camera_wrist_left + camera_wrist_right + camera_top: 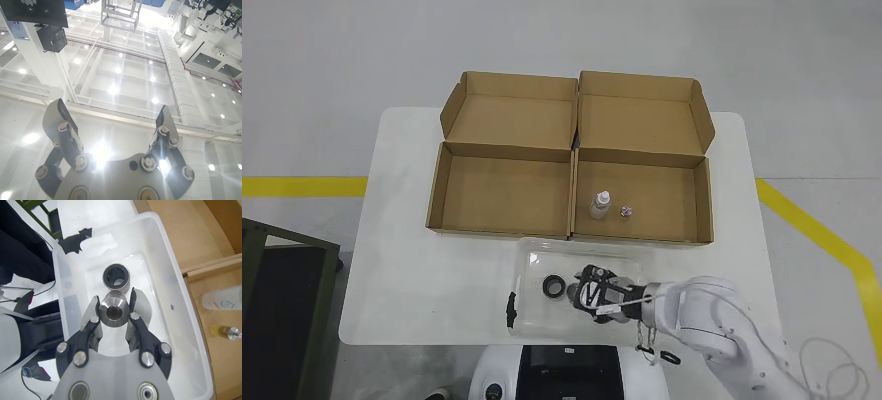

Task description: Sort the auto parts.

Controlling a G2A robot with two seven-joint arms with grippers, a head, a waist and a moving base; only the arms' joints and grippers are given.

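Note:
My right gripper [114,299] is above the clear plastic bin [166,249], shut on a steel sleeve with a bore through it [114,311]. Just beyond it in the bin lies a black-lined metal bearing [116,278]. From above, the right gripper [594,292] is over the bin and the bearing [554,288] sits in the bin [532,255] at the table's front. A small bottle [600,205] and a small brass-coloured part [625,211] lie in the right cardboard box [682,215]. My left gripper [111,115] points up at the ceiling, open and empty.
Two open cardboard boxes stand side by side behind the bin; the left one [497,195] holds nothing. A strip of black tape [510,308] sticks to the bin's left end. A dark green cart [282,300] stands left of the table.

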